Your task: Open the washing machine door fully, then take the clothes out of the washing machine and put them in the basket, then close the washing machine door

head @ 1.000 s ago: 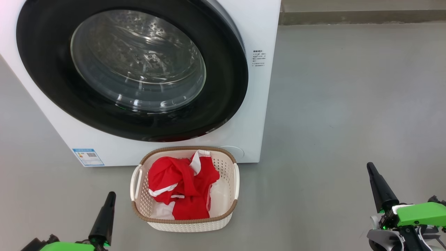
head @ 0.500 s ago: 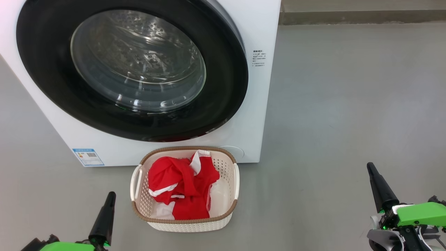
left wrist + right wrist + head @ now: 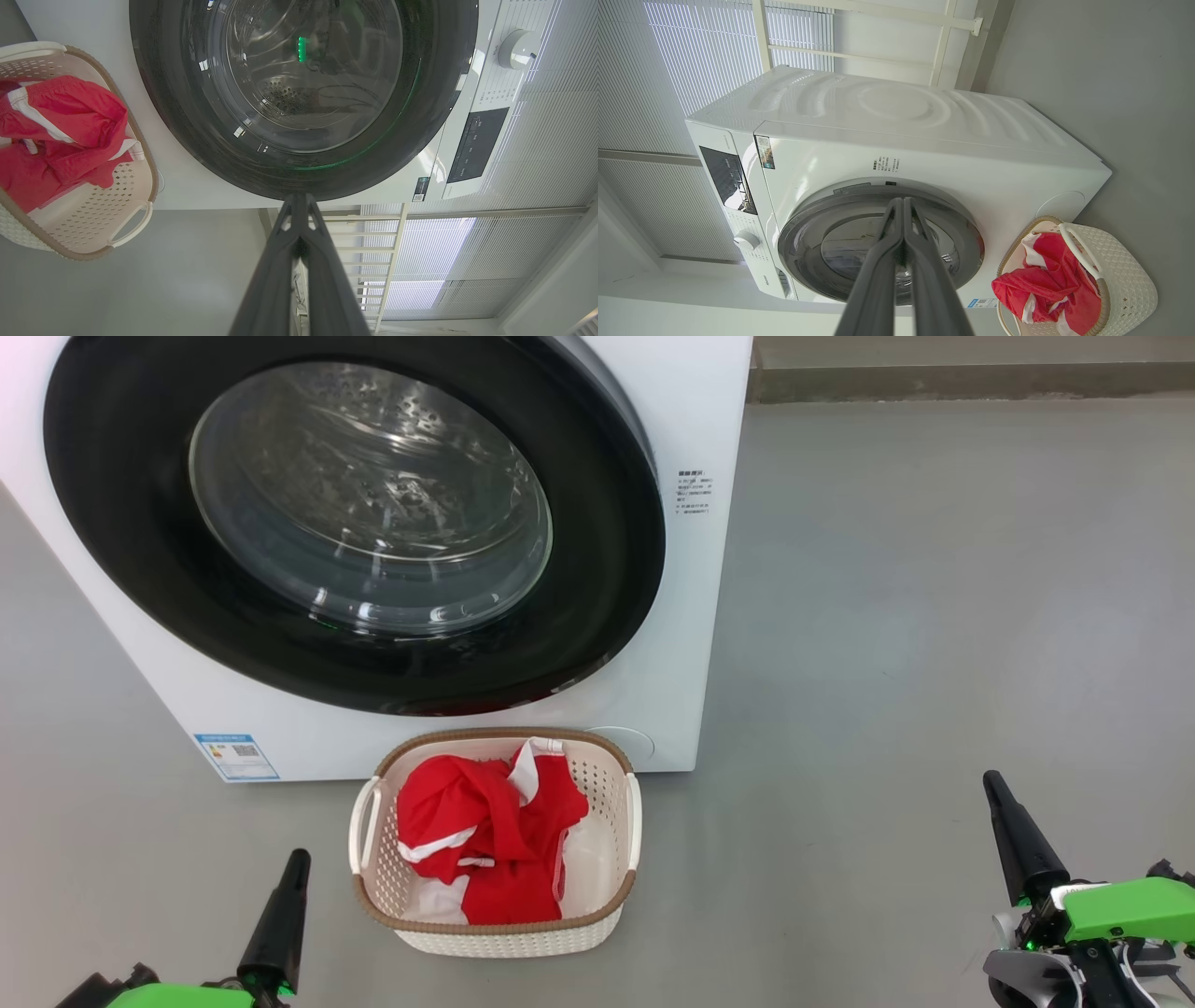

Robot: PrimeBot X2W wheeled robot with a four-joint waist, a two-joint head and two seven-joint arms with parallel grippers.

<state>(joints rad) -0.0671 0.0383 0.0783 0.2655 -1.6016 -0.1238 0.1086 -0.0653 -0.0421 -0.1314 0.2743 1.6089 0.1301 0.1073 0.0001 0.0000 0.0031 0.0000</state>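
Blue label sticker [image 3: 236,757] low on washing machine [image 3: 691,411]; print illegible.

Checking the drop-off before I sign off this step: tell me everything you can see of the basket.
The basket is a small cream plastic tub, a rounded rectangle, its walls perforated with small holes, topped by a brown woven-look rim, with a white loop handle on each side. It stands upright on the grey floor, close in front of the washing machine; whether they touch I cannot tell. Red clothes with white trim lie bunched inside.
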